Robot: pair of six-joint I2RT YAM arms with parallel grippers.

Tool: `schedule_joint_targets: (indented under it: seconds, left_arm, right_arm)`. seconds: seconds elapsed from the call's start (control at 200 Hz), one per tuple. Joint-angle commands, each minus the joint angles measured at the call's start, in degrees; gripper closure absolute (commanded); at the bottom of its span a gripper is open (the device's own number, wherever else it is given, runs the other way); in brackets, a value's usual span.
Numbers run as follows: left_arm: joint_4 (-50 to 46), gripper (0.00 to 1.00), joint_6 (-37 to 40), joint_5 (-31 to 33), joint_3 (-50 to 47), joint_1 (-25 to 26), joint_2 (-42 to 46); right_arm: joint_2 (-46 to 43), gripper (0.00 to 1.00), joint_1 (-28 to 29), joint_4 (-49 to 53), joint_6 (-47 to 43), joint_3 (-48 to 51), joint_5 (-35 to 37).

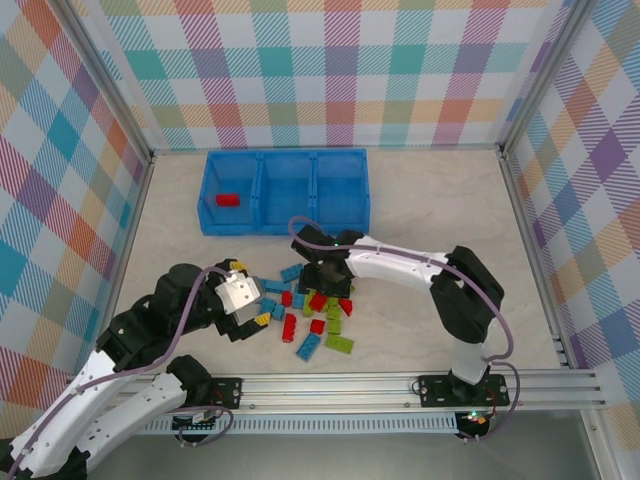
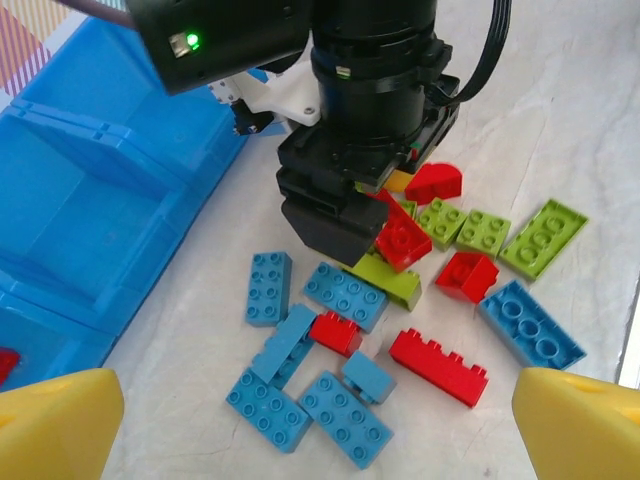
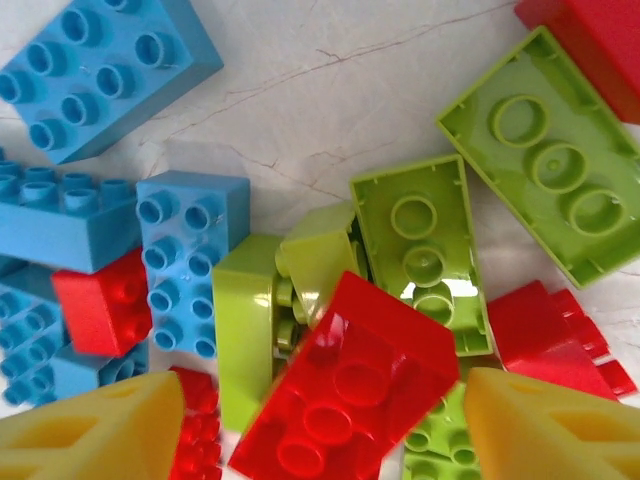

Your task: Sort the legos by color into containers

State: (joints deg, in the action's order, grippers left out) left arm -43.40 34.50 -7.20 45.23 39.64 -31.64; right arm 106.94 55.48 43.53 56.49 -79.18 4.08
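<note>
tray: blue three-compartment tray (image 1: 285,224) on the table (image 1: 430,200); all places below are given against it
done: one binned red brick (image 1: 227,199) lies in the tray's left compartment (image 1: 213,178); I read that one as the red bin
other bins: middle compartment (image 1: 287,183) and right compartment (image 1: 342,183) hold no brick that I can see; no bin yet claimed for blue or green
left to do: the pile (image 1: 289,327) sits loose on the table just on the near side of the tray, apart from its front wall; mixed light blue bricks (image 2: 345,295), lime green bricks (image 2: 540,238) and red ones, e.g. a long red brick (image 2: 440,365); some overlap, several lie studs down
right gripper (image 1: 325,283): down on the pile, near side of the tray's middle compartment; jaws part-way apart, straddling a tilted red brick (image 3: 350,390) that rests on green ones; one pad (image 3: 540,430) looks to touch it; whether it is clamped, I cannot tell
left gripper (image 1: 250,293): at the pile's edge, near side of the tray's left compartment; fingers (image 2: 55,425) spread wide, holding nothing
progress: very early, my estimate; one brick in, nearly the whole lot out
current step: looks like the pick of a second red, bound for the left compartment
risk: the neighbours are packed tight, so a green one may ride up with it
</note>
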Motion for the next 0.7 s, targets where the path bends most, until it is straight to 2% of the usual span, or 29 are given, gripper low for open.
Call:
schedule_joint_targets:
  seconds: [0.0, 0.03, 0.155, 0.34, 0.425, 0.485, 0.575, 0.695]
  left_arm:
    - [1.87, 0.0, 3.38, 1.43, -1.25, 0.39, 0.78]
    - [2.44, 0.0, 3.38, 1.69, -1.44, 0.43, 1.0]
    - [4.44, 0.0, 3.51, 2.87, -2.54, 0.43, 1.49]
    - [6.52, 0.0, 2.88, 4.28, -3.56, 0.43, 1.54]
    - [7.82, 0.0, 1.9, 4.06, -3.77, 0.44, 2.12]
    - [10.99, 0.0, -1.7, 4.96, -4.22, 0.44, 3.07]
    - [15.13, 0.0, -10.23, 10.51, -3.59, -0.07, 3.53]
    - [13.01, 0.0, -20.16, 21.38, 1.65, -1.2, 1.43]
  right_arm:
    - [1.97, 0.35, 0.59, 4.95, 3.12, -3.26, 2.79]
    - [2.11, 0.37, 0.62, 4.97, 3.26, -3.37, 3.17]
    - [1.84, 0.56, 0.61, 4.54, 3.63, -3.24, 4.58]
    - [-0.21, 0.76, 0.6, 4.17, 2.48, -3.0, 5.95]
    - [-2.81, 0.78, 0.62, 3.41, 0.15, -3.87, 8.31]
    - [-5.39, 0.78, 0.68, 0.44, -3.8, -4.65, 9.93]
    - [-8.44, 0.78, 0.54, -9.93, -14.0, -5.18, 10.03]
    - [-6.24, 0.79, -0.47, -20.87, -27.66, -9.98, 7.92]
